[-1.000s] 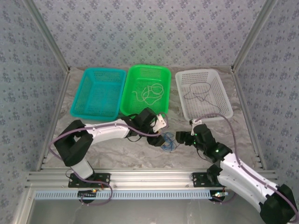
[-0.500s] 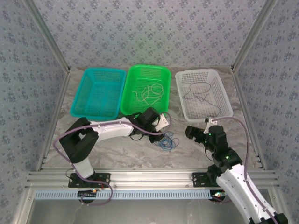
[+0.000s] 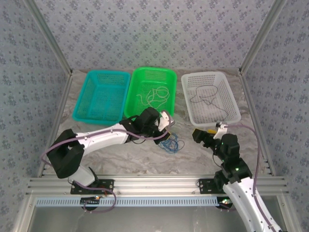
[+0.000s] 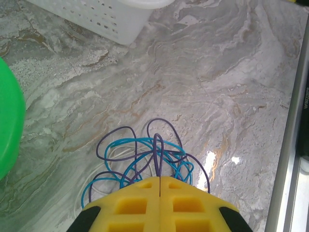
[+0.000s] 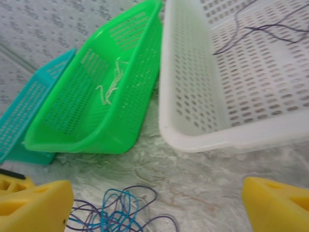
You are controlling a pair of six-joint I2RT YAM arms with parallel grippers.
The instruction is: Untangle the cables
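Now your left gripper (image 4: pixel 159 180) is pinched fully closed on a purple cable (image 4: pixel 157 154). That strand rises from the blue-and-purple tangle of cables (image 4: pixel 140 159) on the counter (image 4: pixel 217 96), just in front of the green basket (image 3: pixel 152 92). Your right gripper (image 5: pixel 157 193) gapes wide, gripping nothing, near the white basket (image 5: pixel 203 96).

Lighting was bright and even, shadows faint. Two glare spots lay on the table (image 4: pixel 217 72) just right of the cables (image 4: pixel 140 152). Right wrist view was soft.
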